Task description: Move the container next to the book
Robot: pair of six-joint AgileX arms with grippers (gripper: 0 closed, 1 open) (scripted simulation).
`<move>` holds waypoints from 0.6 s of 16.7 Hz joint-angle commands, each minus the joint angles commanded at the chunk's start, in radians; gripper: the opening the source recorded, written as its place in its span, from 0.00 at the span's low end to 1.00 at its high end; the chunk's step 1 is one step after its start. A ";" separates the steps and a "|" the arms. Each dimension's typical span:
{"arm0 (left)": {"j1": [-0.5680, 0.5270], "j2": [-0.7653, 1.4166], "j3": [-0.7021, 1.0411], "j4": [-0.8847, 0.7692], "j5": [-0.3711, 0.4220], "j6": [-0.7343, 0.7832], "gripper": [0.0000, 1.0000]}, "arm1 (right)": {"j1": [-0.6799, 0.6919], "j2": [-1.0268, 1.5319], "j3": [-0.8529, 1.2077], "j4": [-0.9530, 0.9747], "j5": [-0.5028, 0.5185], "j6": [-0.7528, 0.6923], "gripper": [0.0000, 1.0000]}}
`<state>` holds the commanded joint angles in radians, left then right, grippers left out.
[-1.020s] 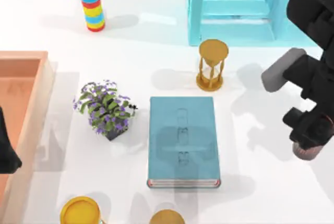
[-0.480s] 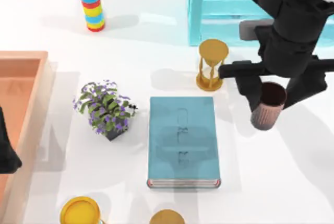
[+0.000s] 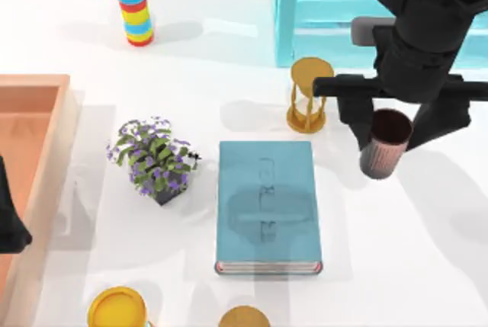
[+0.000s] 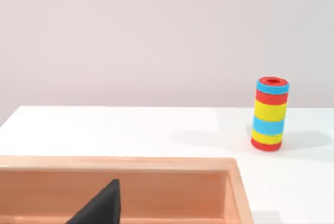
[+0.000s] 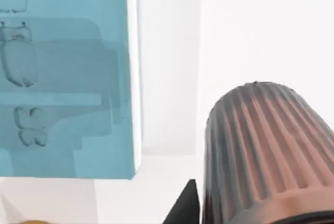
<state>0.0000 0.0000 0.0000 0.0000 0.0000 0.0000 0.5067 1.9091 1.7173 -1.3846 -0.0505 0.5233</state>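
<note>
A: What is seen from the top view?
B: The right gripper (image 3: 387, 138) is seen above the table (image 3: 229, 60), to the right of the book (image 3: 267, 206). The container (image 3: 383, 146) is pinched between its two fingers, and the dark maroon inside is turned upward. The container is placed near the book's upper right corner, but apart from it; whether the table is touched by it cannot be told. An hourglass (image 3: 310, 94) is found just above the book, and a turquoise shelf unit (image 3: 335, 7) behind that. A potted plant (image 3: 155, 158) with purple flowers is placed left of the book. A striped ring stack (image 3: 135, 13) is standing far back on the left, and a wooden tray (image 3: 34, 152) is laid at the left edge. Two yellow round tops (image 3: 117, 309) are cut by the lower edge.

A: And the left arm?
B: It is parked at the left edge, over the tray. From the left wrist view the tray wall (image 4: 125, 169) and the ring stack (image 4: 270, 113) are seen; its fingers cannot be judged.

A: What is given by the right wrist view?
B: The ribbed side of the container (image 5: 261, 151) is seen close, and the teal cover of the book (image 5: 62, 78) is lying beside it, with a strip of white table between them
</note>
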 joint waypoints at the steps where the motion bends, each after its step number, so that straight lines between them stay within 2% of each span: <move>1: 0.000 0.000 0.000 0.000 0.000 0.000 1.00 | 0.000 0.000 -0.003 0.003 0.000 0.000 0.00; 10: 0.000 0.000 0.000 0.000 0.000 0.000 1.00 | 0.010 0.024 -0.227 0.251 0.001 0.009 0.00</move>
<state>0.0000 0.0000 0.0000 0.0000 0.0000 0.0000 0.5171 1.9334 1.4901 -1.1336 -0.0497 0.5326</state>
